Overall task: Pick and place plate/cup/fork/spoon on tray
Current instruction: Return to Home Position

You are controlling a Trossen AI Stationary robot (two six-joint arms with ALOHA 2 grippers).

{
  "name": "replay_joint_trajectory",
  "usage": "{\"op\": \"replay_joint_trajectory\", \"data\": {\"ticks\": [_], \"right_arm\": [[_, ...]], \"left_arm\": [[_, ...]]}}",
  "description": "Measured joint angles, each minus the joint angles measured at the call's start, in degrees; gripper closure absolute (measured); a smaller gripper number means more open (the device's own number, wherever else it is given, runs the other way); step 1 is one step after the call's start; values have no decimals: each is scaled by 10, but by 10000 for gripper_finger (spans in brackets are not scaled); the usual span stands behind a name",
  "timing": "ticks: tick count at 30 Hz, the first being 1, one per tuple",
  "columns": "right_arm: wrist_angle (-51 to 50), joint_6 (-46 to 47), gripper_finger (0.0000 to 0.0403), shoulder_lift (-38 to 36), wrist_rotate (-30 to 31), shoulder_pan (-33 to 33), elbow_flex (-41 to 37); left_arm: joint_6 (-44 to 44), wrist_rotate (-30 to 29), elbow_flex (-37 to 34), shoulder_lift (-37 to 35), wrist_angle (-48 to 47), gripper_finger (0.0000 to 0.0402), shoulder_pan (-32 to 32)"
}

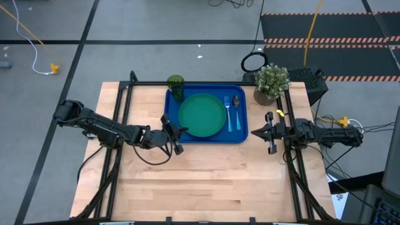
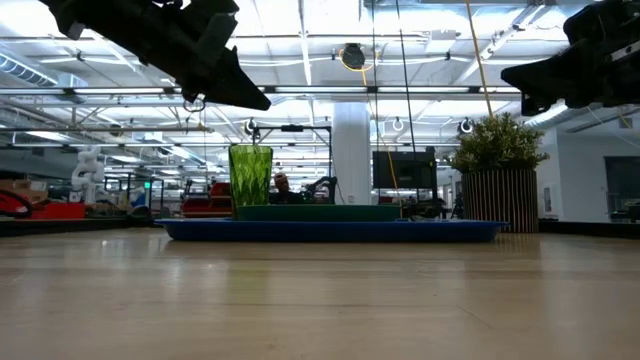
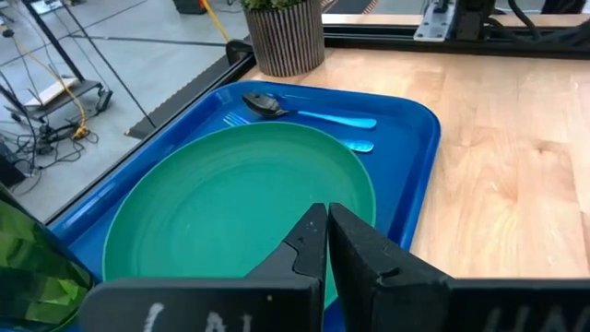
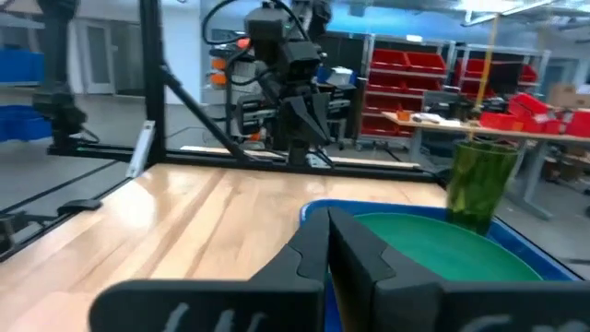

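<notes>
While the left arm reaches across the wooden tabletop (image 1: 206, 181) from the left, the left gripper (image 1: 181, 131) hangs over the near left corner of the blue tray (image 1: 239, 139). In the low view it is raised above the surface. Its 2 fingers (image 3: 309, 242) are pressed together and they hold nothing.

On the tray, the dark-green cup (image 1: 175, 86) stands upright in the far left corner, just beside the rim of the green plate (image 1: 202, 115). The plate lies flat and takes most of the tray. To the right of the plate lie the fork (image 1: 228, 112) and then the spoon (image 1: 236, 109), side by side in the right strip of the tray, both with light-blue handles pointing to the near edge.

Off the tray, near its far right corner, stands a potted plant (image 1: 271, 82).

The right gripper (image 1: 253, 132) hangs just beside the right edge of the tray, also lifted above the tabletop. Its 2 fingers (image 4: 355, 249) are closed against each other, with nothing between them.
</notes>
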Motion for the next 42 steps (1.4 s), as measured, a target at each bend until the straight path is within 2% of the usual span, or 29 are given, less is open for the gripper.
{"op": "replay_joint_trajectory", "data": {"ticks": [5,9,18,21,24,28,30,35,42], "right_arm": [[-22,-5,403,0,-24,0,0],[-39,2,403,1,0,-1,0],[-45,11,403,5,0,-1,0],[-45,10,403,6,0,-1,0],[-35,15,403,6,0,-1,0],[-14,15,403,6,1,-1,0],[-4,15,403,6,1,-1,0],[4,15,403,6,1,-1,0],[9,16,403,6,1,-1,0]], "left_arm": [[7,-18,0,0,0,382,-11],[7,-29,0,0,0,382,-16],[16,-30,0,-2,6,382,-20],[34,-30,-3,-24,7,382,-32],[43,-29,-29,-56,24,382,-41],[59,-28,-97,-106,106,382,-56],[72,-4,-140,-132,156,382,-61],[112,107,-226,-195,288,383,-62],[153,177,-281,-264,300,383,-59]]}}
